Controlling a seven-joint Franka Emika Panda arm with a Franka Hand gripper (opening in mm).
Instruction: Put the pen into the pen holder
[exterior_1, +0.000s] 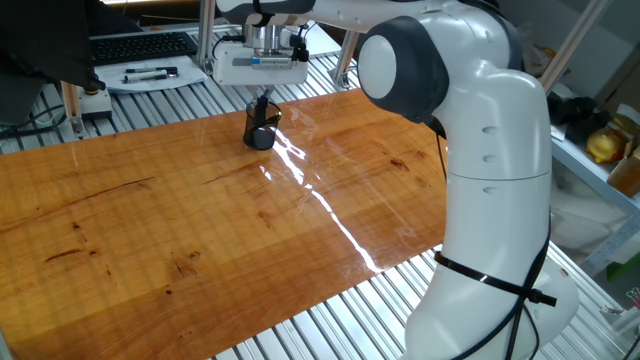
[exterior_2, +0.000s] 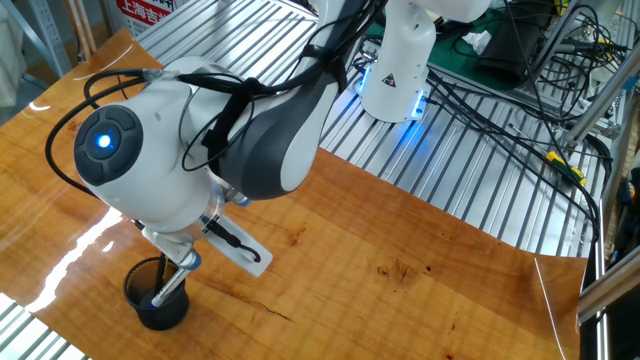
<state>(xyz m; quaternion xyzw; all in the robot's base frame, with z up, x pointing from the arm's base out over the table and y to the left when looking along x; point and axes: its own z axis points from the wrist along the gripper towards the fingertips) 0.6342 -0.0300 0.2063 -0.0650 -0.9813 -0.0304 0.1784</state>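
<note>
Smoky pen holder (exterior_2: 155, 296) sits at the wooden counter (exterior_1: 200, 230) edge; pen (exterior_2: 172, 284) leans inside it, tip down. My claw (exterior_1: 262, 100) hangs directly above; whether its fingers are apart, I cannot tell. Pen looks delivered.

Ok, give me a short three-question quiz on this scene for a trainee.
1. True or false: the pen is lying flat on the wooden table.
2. Multiple choice: the pen holder stands A) near an edge of the table, B) on the white tray, C) on the metal slats.
3. Short answer: what hangs directly above the pen holder in the one fixed view?

Key:
1. False. It leans inside the pen holder, its upper end above the rim.
2. A.
3. The gripper; whether its jaws are open cannot be told.
</note>
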